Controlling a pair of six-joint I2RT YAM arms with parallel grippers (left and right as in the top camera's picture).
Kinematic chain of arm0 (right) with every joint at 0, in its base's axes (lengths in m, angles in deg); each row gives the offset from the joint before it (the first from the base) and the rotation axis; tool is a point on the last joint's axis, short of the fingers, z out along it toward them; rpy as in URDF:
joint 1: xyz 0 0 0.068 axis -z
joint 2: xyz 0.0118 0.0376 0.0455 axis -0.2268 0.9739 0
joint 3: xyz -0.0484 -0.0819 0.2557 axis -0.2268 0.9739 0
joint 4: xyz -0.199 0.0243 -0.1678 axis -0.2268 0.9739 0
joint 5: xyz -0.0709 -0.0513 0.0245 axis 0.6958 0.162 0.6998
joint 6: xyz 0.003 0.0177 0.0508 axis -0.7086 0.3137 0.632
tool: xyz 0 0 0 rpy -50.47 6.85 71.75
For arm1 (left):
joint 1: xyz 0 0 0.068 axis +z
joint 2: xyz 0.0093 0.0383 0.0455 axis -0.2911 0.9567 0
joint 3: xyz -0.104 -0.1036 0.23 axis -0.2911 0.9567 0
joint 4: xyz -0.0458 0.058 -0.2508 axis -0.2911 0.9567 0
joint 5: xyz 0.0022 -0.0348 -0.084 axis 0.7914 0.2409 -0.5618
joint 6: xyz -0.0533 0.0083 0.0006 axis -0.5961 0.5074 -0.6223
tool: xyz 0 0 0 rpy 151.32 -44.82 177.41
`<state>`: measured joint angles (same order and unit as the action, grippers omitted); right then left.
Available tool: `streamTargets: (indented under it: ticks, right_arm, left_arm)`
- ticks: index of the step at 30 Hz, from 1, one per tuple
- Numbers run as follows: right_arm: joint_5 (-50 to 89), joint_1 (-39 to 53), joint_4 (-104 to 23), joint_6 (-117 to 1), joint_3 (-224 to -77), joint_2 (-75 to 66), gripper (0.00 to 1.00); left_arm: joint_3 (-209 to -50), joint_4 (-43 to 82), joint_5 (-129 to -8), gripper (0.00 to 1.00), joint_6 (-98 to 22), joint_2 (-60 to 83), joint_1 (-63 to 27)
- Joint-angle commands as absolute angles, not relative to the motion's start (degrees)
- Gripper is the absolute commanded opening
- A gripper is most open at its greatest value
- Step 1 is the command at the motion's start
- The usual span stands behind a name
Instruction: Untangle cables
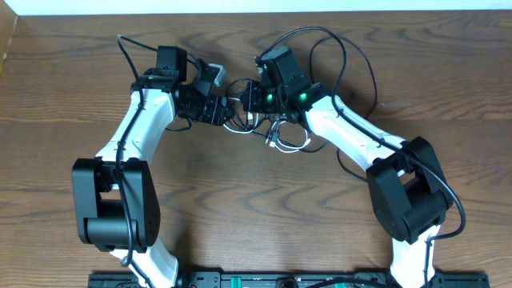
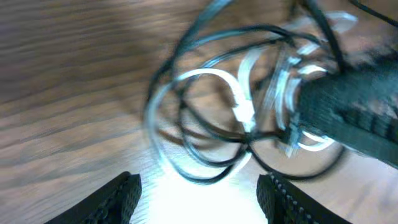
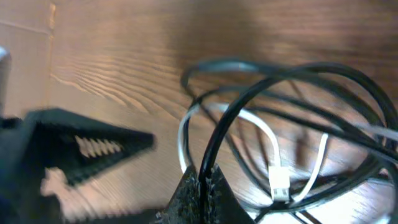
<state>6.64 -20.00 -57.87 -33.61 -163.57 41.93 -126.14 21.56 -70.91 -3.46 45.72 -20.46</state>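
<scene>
The cables (image 1: 276,138) lie in a black and white tangle on the wooden table, between my two grippers. In the left wrist view the tangle (image 2: 205,134) sits just ahead of my left gripper (image 2: 199,202), which is open with nothing between its fingers (image 2: 118,199). A white cable (image 2: 244,112) with a plug end runs through the black loops. My right gripper (image 3: 204,186) is shut on a black cable (image 3: 230,118) that rises from its jaws. Beside it lies the white cable's plug (image 3: 280,183). Overhead, the left gripper (image 1: 226,114) and right gripper (image 1: 246,98) nearly meet.
Long black loops (image 1: 346,50) trail behind the right arm toward the table's far edge. The right gripper's body (image 2: 354,115) shows dark over the right side of the tangle. A left finger (image 3: 87,148) shows at left in the right wrist view.
</scene>
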Motion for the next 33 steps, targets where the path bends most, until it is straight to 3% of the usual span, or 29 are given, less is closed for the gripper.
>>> streamTargets:
  ticks: [1,10,23,26,27,28,30,33]
  right_arm:
    - [5.57,-18.97,-57.21,-36.30,-163.68,41.76,0.01]
    - [-9.27,-16.28,-61.00,-44.39,-163.70,41.76,0.01]
    - [-35.21,-11.52,-64.49,-50.77,-163.70,41.76,0.01]
    - [-35.76,-11.52,-64.34,-50.86,-163.68,41.76,0.01]
    - [-35.56,-11.54,-64.10,-50.97,-163.68,41.76,0.01]
    - [-34.89,-11.65,-63.22,-51.69,-163.68,41.76,0.01]
    - [-32.72,-11.69,-60.76,-53.11,-163.68,41.76,0.01]
    - [-32.59,-11.06,-59.38,-54.00,-163.68,41.76,0.01]
  left_arm:
    - [-126.34,20.62,-64.51,0.68,-11.07,46.37,-20.52]
    - [-126.34,20.36,-64.82,0.80,-11.62,46.92,-20.52]
    - [-126.34,17.06,-69.89,0.79,-17.23,52.43,-20.61]
    - [-126.32,16.45,-72.79,0.67,-17.17,52.82,-20.59]
    - [-126.34,16.43,-72.75,0.55,-17.17,52.82,-20.59]
    - [-126.34,16.43,-72.73,0.34,-17.17,52.82,-20.59]
    - [-126.34,16.45,-72.64,0.08,-17.17,52.82,-20.59]
    - [-126.34,16.49,-70.28,0.08,-17.23,52.82,-20.59]
